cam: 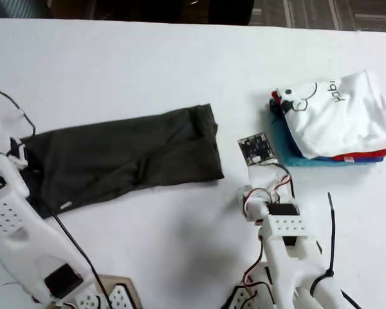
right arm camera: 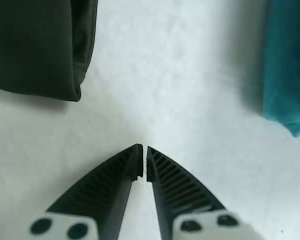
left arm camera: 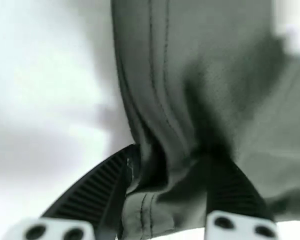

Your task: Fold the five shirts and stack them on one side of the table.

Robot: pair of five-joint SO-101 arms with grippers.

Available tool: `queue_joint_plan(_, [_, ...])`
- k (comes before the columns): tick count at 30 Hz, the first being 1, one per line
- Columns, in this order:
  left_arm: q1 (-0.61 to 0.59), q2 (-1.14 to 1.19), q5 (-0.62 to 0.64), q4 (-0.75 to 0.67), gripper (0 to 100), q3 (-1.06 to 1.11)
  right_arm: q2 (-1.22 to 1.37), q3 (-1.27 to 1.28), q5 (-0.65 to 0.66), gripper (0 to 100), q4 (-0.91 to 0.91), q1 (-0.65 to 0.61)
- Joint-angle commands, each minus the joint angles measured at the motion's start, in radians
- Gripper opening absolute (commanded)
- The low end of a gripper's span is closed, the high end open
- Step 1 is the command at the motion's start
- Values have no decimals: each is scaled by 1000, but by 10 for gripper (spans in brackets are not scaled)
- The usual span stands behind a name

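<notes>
White tabletop (cam: 148, 71) across nearly the whole high view, with a strip of dark floor past the far edge. Laid out long across the left-centre: dark green shirt (cam: 128, 158), flat but wrinkled, one end folded square near the middle of the table, the other end running under the left arm (cam: 13, 219) at the near-left edge. Left gripper (left arm camera: 165, 172) clamped on that shirt: in the left wrist view, a bunched hem with stitched seams pinched between the two black ribbed fingers (left arm camera: 102, 187). Black cable (cam: 74, 246) trailing from beside the shirt's near corner toward the arm's base.

Far right: stack of folded shirts (cam: 334, 129), well apart from the dark one. On top, white shirt (cam: 354, 109) with a printed figure, slightly askew and overhanging. Beneath it, thin edges of red and blue layers (cam: 357, 156). At the bottom, teal shirt (cam: 286, 151) sticking out toward the centre.

Between the dark shirt and the stack: right arm (cam: 286, 235), with wrist circuit board (cam: 256, 148) and red-and-white wires exposed, and black zip tie (cam: 329, 232) standing up beside it. Right gripper (right arm camera: 144, 162) pressed together, tips all but touching, nothing held, over bare table. From the right wrist view: folded corner of the dark shirt to one side of the fingers, teal edge to the other, neither touched, open white surface in the gap.
</notes>
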Motion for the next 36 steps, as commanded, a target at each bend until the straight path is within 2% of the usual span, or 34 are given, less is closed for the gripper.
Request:
queue_joint_plan(1, [-21,-18,-8,14,246,-45,-28,-5,-9,20,-13,10])
queue_joint_plan(7, [-75,48,-9,-32,246,-51,-28,-5,-9,20,-13,10])
queue_joint_plan(18, [-72,242,-8,-115,241,-54,-28,-5,-9,20,-13,10])
queue_joint_plan(20, [-63,239,-9,-114,177,-54,-28,-5,-9,20,-13,10])
queue_joint_plan(22, [-57,235,-8,-110,31,-54,-28,-5,-9,20,-13,10])
queue_joint_plan(25, [-52,235,-8,-112,30,-54,-28,-5,-9,20,-13,10])
queue_joint_plan(31, [-95,215,-11,-60,28,-102,-28,-5,-9,20,-13,10])
queue_joint_plan(36, [-181,192,-97,60,28,-286,-28,-5,-9,20,-13,10])
